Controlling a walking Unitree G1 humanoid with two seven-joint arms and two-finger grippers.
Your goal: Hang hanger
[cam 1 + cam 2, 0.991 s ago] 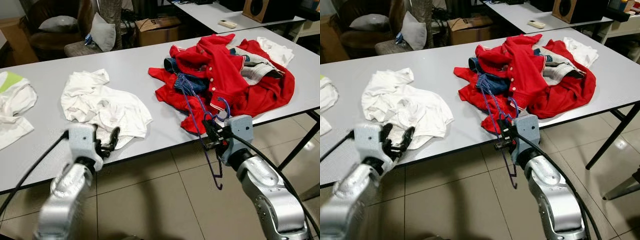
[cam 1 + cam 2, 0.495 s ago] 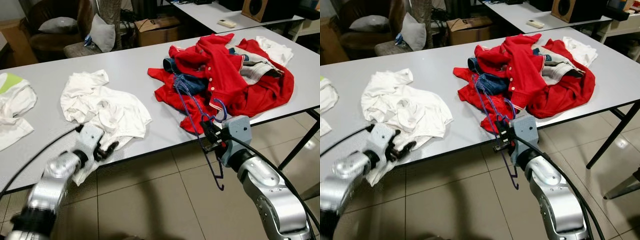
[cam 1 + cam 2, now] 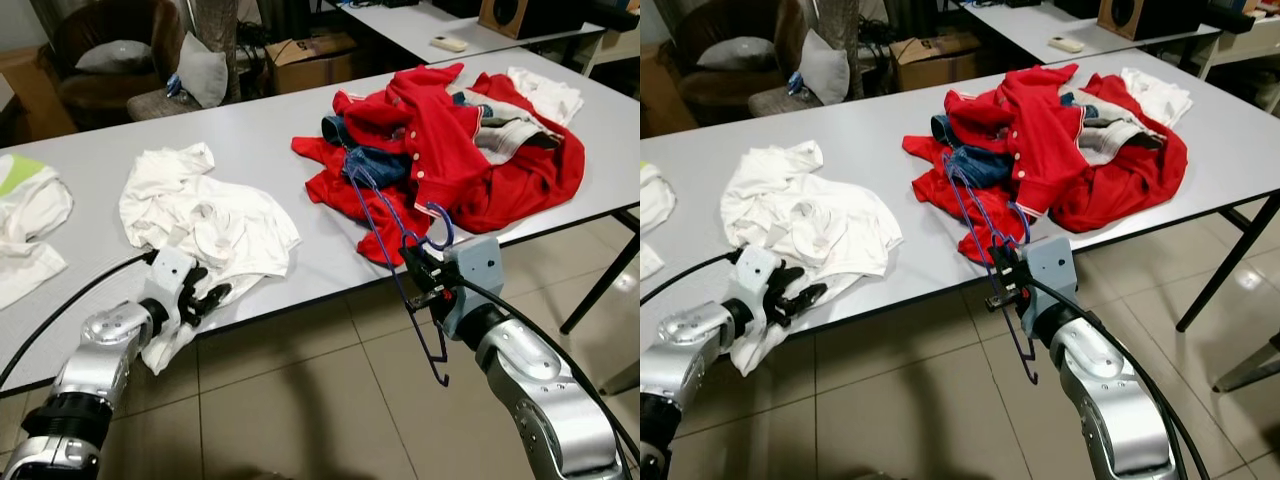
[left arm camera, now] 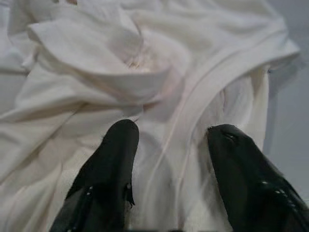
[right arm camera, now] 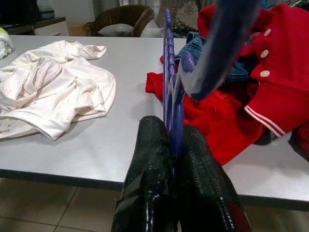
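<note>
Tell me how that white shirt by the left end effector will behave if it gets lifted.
The white shirt lies crumpled in soft folds, so it will probably droop and unfold. It looks thin, likely light. Its hem hangs past the table edge beside the open left end effector, so it may slide.

table top (image 3: pixel 260 150) smooth matt grey laminate with dark edge. white shirt (image 3: pixel 205 215) soft crumpled cloth, matt. red garment (image 3: pixel 450 150) matt knit cloth with glossy white buttons; denim (image 3: pixel 375 165) piece coarser. hanger (image 3: pixel 400 260) thin blue-purple, smooth, looks like coated wire or plastic. right gripper (image 5: pixel 175 159) fingers black, textured rubbery, slightly glossy. left gripper (image 4: pixel 169 159) fingers smooth shiny black. arms brushed silver metal. floor (image 3: pixel 300 400) glossy tile.
</note>
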